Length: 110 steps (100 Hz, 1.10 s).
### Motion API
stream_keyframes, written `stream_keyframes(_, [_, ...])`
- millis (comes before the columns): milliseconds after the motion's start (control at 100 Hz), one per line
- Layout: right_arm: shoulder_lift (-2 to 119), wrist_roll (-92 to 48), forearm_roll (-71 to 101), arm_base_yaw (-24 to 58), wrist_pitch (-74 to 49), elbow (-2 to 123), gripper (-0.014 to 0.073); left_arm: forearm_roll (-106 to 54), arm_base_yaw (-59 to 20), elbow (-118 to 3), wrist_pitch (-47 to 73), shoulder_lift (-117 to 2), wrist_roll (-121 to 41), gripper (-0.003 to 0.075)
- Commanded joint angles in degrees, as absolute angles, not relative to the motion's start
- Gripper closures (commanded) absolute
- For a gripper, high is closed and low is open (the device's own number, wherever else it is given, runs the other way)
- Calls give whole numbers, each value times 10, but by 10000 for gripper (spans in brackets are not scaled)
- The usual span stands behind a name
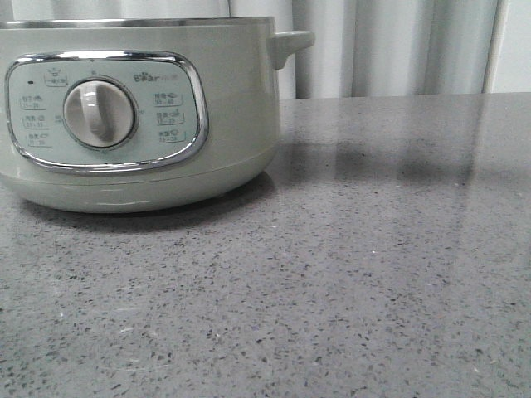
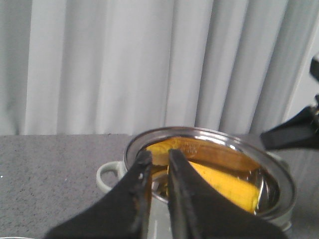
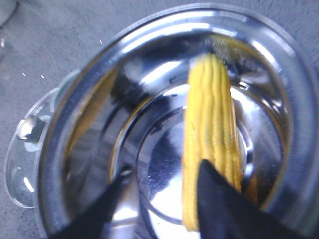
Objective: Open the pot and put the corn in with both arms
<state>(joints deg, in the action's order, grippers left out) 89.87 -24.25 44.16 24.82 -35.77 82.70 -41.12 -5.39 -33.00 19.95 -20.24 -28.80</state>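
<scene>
Item 1, pot (image 1: pixel 141 108): you have it at the 10 o'clock corner of the front view, its left side cut by the frame. Pale sage-green round body, chrome-framed panel, grey dial (image 1: pixel 99 115), side handle (image 1: pixel 292 43) at 1 o'clock. From 3 to 6 o'clock the speckled grey stone desk (image 1: pixel 373 265) lies open; its far edge meets a pleated pale curtain (image 1: pixel 390 46).

Item 2, corn (image 3: pixel 212 144): the front view hides it from you. The right wrist view looks straight down into the polished steel bowl, where the ribbed yellow cob lies on the bottom; the left wrist view shows it (image 2: pixel 227 186) from the side, with yellow reflections on the wall.

Item 3, lid (image 3: pixel 25 154): clear glass, metal knob, on the desk beside the pot's rim, right wrist view, its rim also at the bottom left edge of the left wrist view.

Item 4, left hand (image 2: pixel 158 159): dark fingers nearly together, holding nothing, above the near rim.

Item 5, right hand (image 3: pixel 162 177): fingers spread wide, one overlapping the cob; you cannot tell whether it touches.
</scene>
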Motion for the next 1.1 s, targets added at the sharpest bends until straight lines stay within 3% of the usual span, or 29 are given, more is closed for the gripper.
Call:
stream_keyframes(0, [813,-247,428,237,-340,814,668,-382,-58,-350,203,-194,-290,739])
stream_keyframes(270, [503,-247,223,237,-249,554,635,-298,-58,-348,382,-93,-290,739])
stream_keyframes(460, [264,-247,189,223,-174,368,635,-298,-58,-322,380,-68,-290,739])
stream_keyframes(810, [40,-247,183,198,-175,320,635,-306,-58,-298,372,-68,-290,739])
stream_keyframes(1090, [-12,-247,183,198,-166,319,635,-306,-58,-298,372,-68,-290,739])
